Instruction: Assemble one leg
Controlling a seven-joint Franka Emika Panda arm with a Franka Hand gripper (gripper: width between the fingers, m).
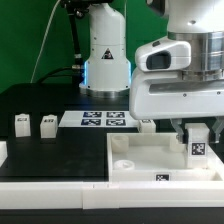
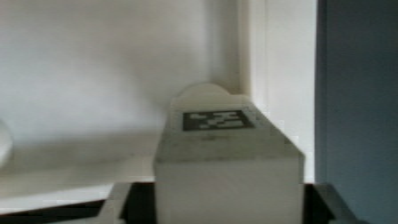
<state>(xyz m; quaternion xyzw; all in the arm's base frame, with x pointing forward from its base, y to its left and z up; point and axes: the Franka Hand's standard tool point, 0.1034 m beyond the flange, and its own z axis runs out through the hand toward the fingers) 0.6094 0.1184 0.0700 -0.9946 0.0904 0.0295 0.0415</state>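
My gripper [image 1: 196, 137] is shut on a leg [image 1: 197, 143], a small white block with a black-and-white tag, and holds it standing on the wide white square plate [image 1: 140, 160] near its corner at the exterior view's right. In the wrist view the leg [image 2: 222, 150] fills the middle, tag facing the camera, with dark fingers [image 2: 139, 205] on both sides of it. Two more legs [image 1: 21, 123] [image 1: 47, 125] stand on the black table at the exterior view's left. A fourth leg [image 1: 146, 124] shows partly behind the plate.
The marker board [image 1: 95, 119] lies on the table behind the plate. A white rail [image 1: 40, 172] runs along the front edge. A white robot arm base [image 1: 105, 55] sits at the back.
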